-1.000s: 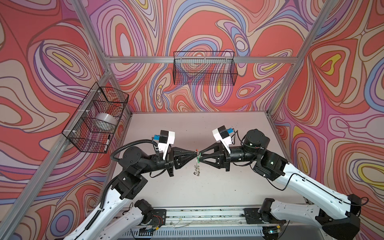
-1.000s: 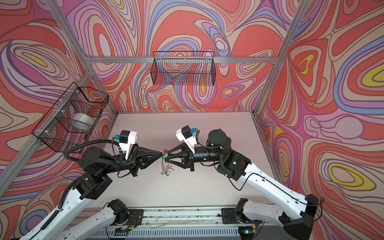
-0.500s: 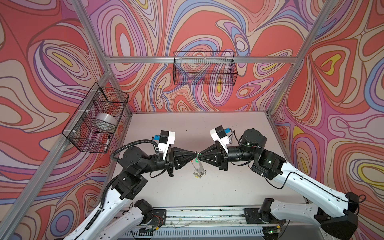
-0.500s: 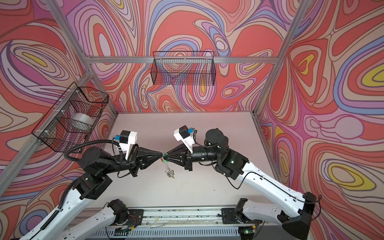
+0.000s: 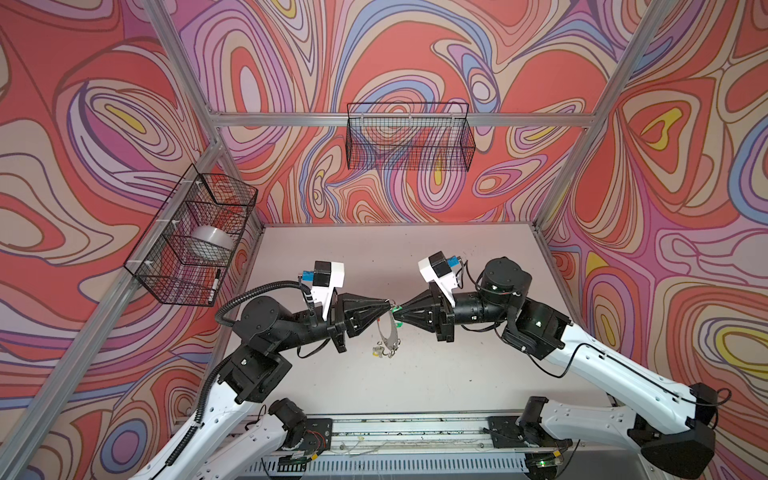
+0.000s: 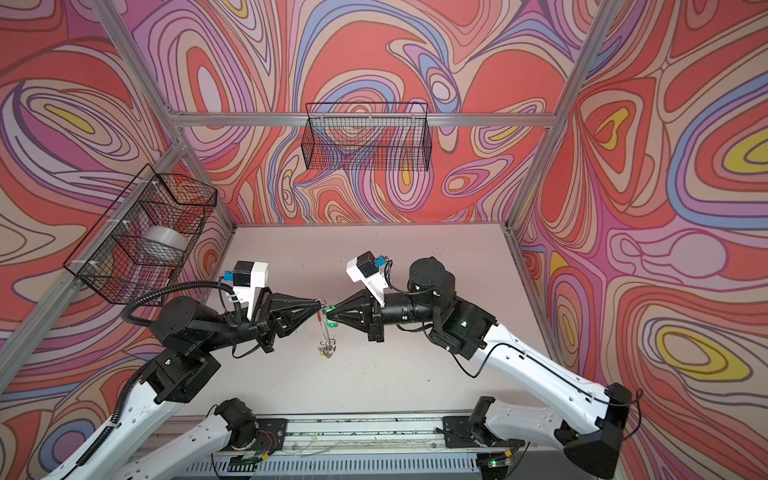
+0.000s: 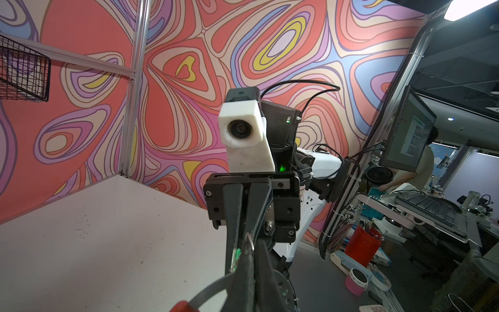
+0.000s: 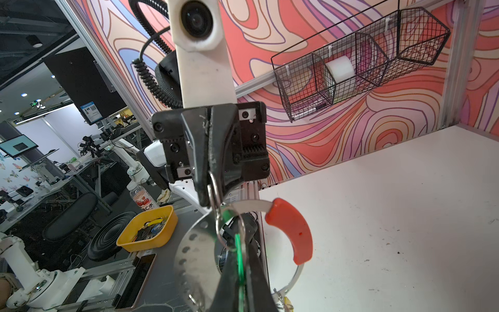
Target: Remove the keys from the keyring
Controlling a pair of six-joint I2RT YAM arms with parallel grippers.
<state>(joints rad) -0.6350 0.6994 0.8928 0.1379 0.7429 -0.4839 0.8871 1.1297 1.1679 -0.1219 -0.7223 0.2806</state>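
Observation:
Both grippers meet tip to tip in mid-air over the table. My left gripper (image 5: 388,309) (image 6: 320,308) (image 7: 251,259) is shut on a small silver split ring (image 8: 213,186) at the edge of the keyring (image 8: 197,243). The keyring, a flat grey ring with a red segment (image 8: 291,229), hangs below the grip (image 5: 388,332) (image 6: 324,328). My right gripper (image 5: 398,316) (image 6: 332,316) (image 8: 240,270) is shut on the green-tagged key (image 8: 238,248) (image 6: 329,309) (image 7: 237,255). A yellow-tagged key (image 8: 286,299) (image 5: 378,353) dangles at the keyring's low end.
A wire basket (image 5: 191,232) holding a white roll hangs on the left wall. Another wire basket (image 5: 409,137) hangs on the back wall. The white table (image 5: 457,257) lies beneath, walled on three sides, with a metal rail (image 5: 407,432) along its front edge.
My right gripper has moved in toward the left gripper and shut on the green-tagged key. The hanging keyring has swung a little. The left gripper has stayed shut in place.

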